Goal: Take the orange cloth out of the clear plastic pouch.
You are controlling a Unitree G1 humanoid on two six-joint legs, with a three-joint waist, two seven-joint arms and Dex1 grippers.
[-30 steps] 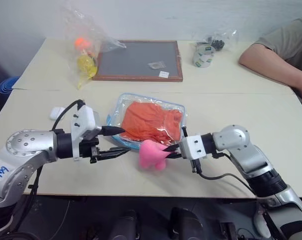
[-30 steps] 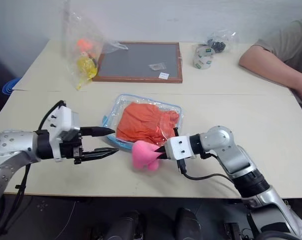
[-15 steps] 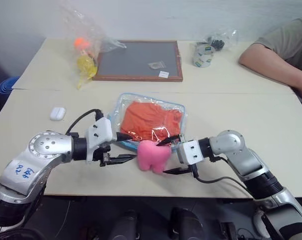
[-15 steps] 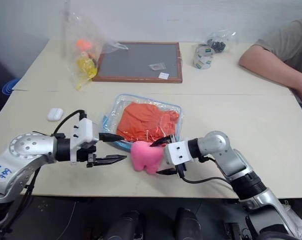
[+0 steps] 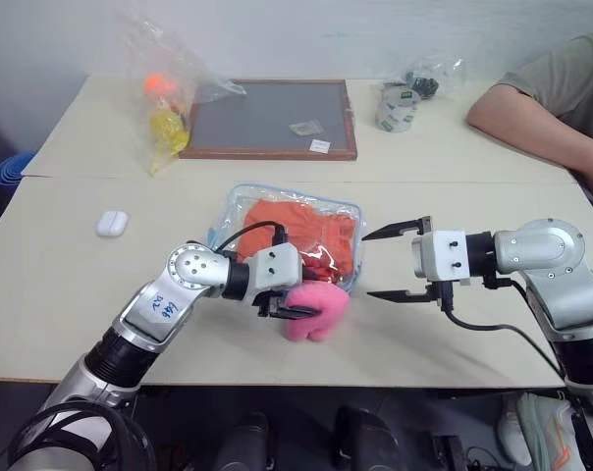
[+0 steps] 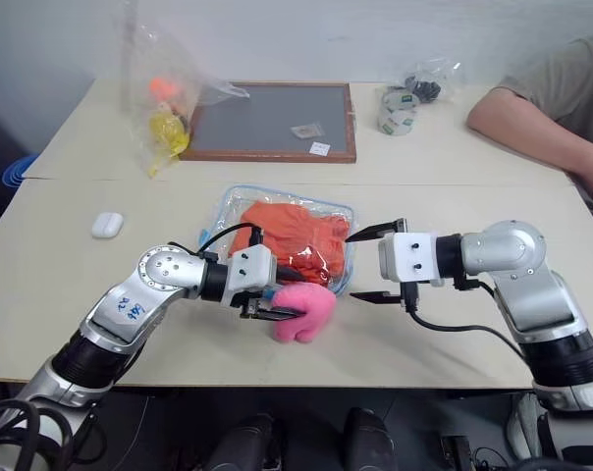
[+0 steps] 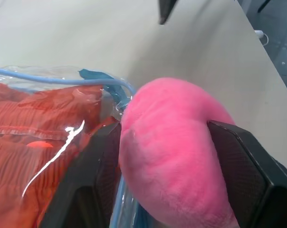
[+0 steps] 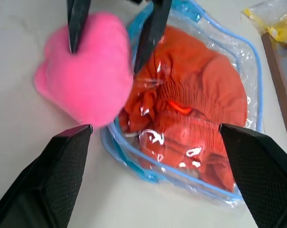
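Wrinkled orange cloth inside clear plastic pouch, apparently zipped. Left gripper part open around pink plush charm; right gripper spread wide, empty.

Pink charm: right claw to left claw

Orange cloth: solid orange-red. Clear plastic pouch: transparent, light blue edging. Plush charm: plain pink. Table: cream. Board at far edge: grey, red-brown frame. Gripper fingers: black.
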